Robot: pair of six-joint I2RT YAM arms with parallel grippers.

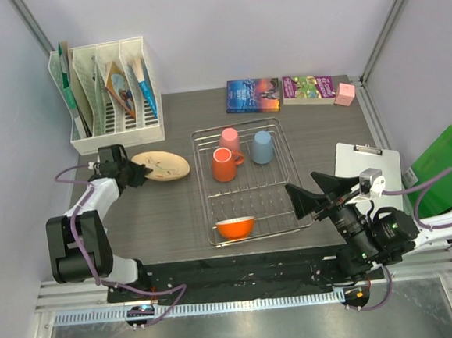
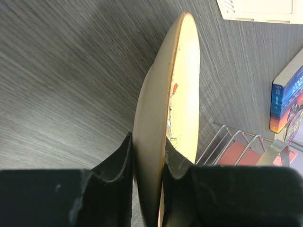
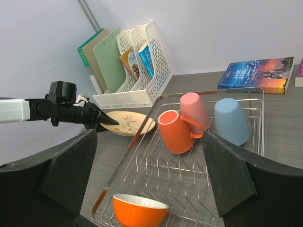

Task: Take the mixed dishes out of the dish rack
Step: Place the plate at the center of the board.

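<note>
Cream and floral, the one plate (image 2: 182, 94) sits edge-on between the fingers of my left tool (image 1: 139, 173), which is clenched on its rim. The plate is outside the dish rack (image 1: 268, 189), which lies to that tool's right. It is low over the grey surface (image 1: 167, 220), and I cannot tell whether it touches. My right tool (image 1: 314, 193) hangs released, fingers spread wide and holding nothing, just beside the rack's near right corner.

From that tool outward I count four dishes in the rack. Nearest, to its left, is one orange bowl (image 1: 235, 228) with a white inside, upright. Farther ahead is one orange mug (image 1: 224, 166), mouth down with its handle showing. Beyond it stand one pink cup (image 1: 229, 139) and, just to the right, one light blue cup (image 1: 262, 147), both mouth down. Past the rack's far edge lie two books (image 1: 252, 96). Beyond my left tool stands one white slotted organiser (image 1: 115, 99).
</note>
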